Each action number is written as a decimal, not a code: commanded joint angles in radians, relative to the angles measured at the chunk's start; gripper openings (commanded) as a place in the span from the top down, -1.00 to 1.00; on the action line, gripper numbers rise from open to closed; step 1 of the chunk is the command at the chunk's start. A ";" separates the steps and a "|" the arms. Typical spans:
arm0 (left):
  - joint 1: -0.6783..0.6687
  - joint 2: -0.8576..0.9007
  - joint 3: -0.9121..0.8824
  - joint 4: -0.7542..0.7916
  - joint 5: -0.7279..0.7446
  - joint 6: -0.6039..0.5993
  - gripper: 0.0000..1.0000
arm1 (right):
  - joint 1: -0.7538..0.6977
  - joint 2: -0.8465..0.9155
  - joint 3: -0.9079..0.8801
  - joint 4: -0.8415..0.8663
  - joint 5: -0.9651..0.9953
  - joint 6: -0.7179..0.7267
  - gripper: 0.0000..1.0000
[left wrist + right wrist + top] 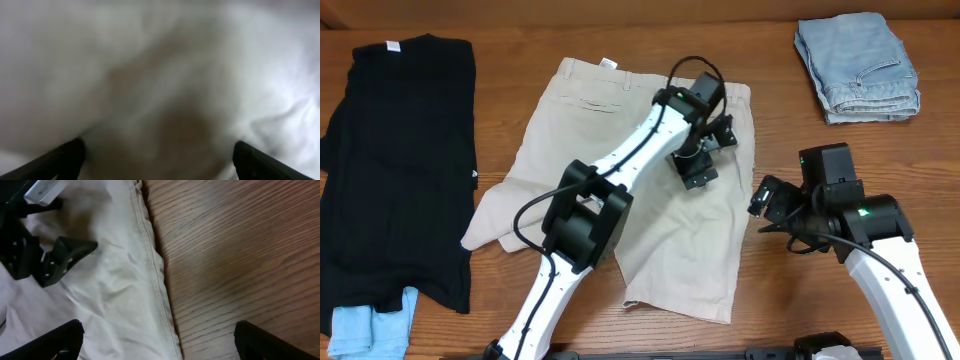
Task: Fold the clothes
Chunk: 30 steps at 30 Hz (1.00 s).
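The beige khaki shorts (558, 125) lie spread on the wooden table (785, 120), waistband and small white label at the far edge. My left gripper (698, 172) is open and low over the shorts' right half. In the left wrist view its fingers (160, 150) stand wide apart over blurred beige cloth (160, 75), with nothing between them. My right gripper (761, 198) is open at the shorts' right edge. In the right wrist view its fingers (157, 330) straddle the stitched side hem (150, 245), cloth (110, 295) on the left and bare wood (240, 255) on the right.
A large black T-shirt (400, 160) lies at the left, with a light-blue cloth (370, 325) under its near end. A folded light-blue denim garment (858, 68) lies at the far right. The left gripper's black fingers (55, 260) show in the right wrist view.
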 commanded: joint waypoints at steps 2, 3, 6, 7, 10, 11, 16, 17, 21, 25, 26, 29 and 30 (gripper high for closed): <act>0.010 0.043 -0.005 0.105 -0.059 -0.066 -0.99 | -0.009 -0.003 0.020 0.003 -0.001 -0.008 -1.00; 0.020 0.048 -0.005 0.134 -0.079 -0.087 -1.00 | -0.009 -0.003 0.020 0.003 -0.001 -0.008 -1.00; 0.066 0.077 -0.005 0.215 -0.134 -0.163 -1.00 | -0.009 -0.003 0.020 0.001 -0.001 -0.008 -1.00; 0.089 0.088 -0.005 0.233 -0.142 -0.192 -1.00 | -0.009 -0.003 0.020 0.000 -0.001 -0.008 -1.00; 0.179 0.127 -0.005 0.267 -0.169 -0.297 -1.00 | -0.009 -0.003 0.020 -0.005 -0.001 -0.008 -1.00; 0.213 0.140 -0.005 0.273 -0.171 -0.328 -1.00 | -0.009 -0.003 0.020 -0.005 -0.001 -0.008 -1.00; 0.397 0.150 0.041 0.267 -0.167 -0.465 -0.99 | -0.008 -0.003 0.020 0.016 -0.014 -0.028 -1.00; 0.433 0.150 0.079 0.246 -0.157 -0.490 -1.00 | -0.007 -0.003 0.020 0.029 -0.022 -0.046 -1.00; 0.550 0.150 0.303 0.126 -0.012 -0.529 -1.00 | -0.007 0.002 0.020 0.093 -0.083 -0.105 -1.00; 0.610 0.149 0.579 -0.051 0.095 -0.561 -0.99 | -0.002 0.008 0.020 0.143 -0.188 -0.158 -1.00; 0.617 0.149 0.652 -0.101 0.112 -0.571 -1.00 | 0.003 0.010 0.020 0.153 -0.202 -0.161 -1.00; 0.626 0.148 0.872 -0.242 0.133 -0.594 -1.00 | 0.044 0.015 0.020 0.191 -0.235 -0.161 -1.00; 0.626 0.148 0.946 -0.284 0.134 -0.603 -1.00 | 0.068 0.021 0.020 0.206 -0.243 -0.161 -1.00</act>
